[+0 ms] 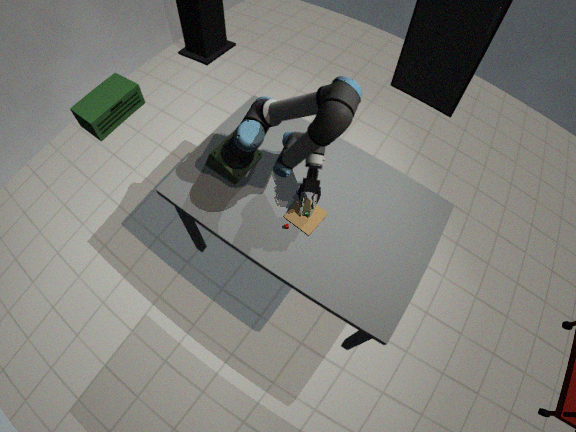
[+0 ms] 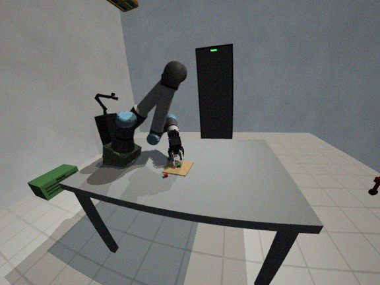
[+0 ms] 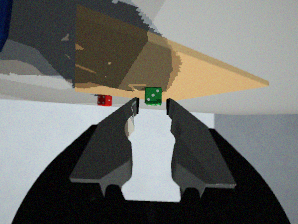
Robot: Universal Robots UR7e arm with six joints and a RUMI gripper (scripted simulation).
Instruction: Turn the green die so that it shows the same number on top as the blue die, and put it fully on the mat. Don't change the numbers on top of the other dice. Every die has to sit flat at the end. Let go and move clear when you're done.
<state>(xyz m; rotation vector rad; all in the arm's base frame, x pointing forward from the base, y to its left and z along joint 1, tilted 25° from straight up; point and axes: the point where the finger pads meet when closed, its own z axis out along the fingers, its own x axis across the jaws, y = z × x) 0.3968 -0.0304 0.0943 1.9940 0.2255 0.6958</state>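
The green die (image 1: pixel 306 214) (image 2: pixel 178 165) (image 3: pixel 153 95) is at the middle of the tan mat (image 1: pixel 320 215) (image 2: pixel 189 167) (image 3: pixel 220 76), on it as far as I can see. A face with three pips in a diagonal shows in the wrist view; its top number is not clear. My gripper (image 1: pixel 308 210) (image 2: pixel 178 165) (image 3: pixel 152 99) is slightly open, with a gap on each side of the die between the fingertips. The red die (image 1: pixel 286 226) (image 2: pixel 165 175) (image 3: pixel 104 100) lies off the mat. The blue die (image 2: pixel 169 159) (image 3: pixel 3 25) is beside the mat, partly hidden; its top number is unreadable.
All of this is on the grey table (image 1: pixel 380 250) (image 2: pixel 237 191). The arm's base (image 1: pixel 234 162) (image 2: pixel 121 155) stands at the table's left part in the top and exterior views. The arm's shadow falls over part of the mat. A green box (image 1: pixel 107 107) (image 2: pixel 53 181) is on the floor beyond the table.
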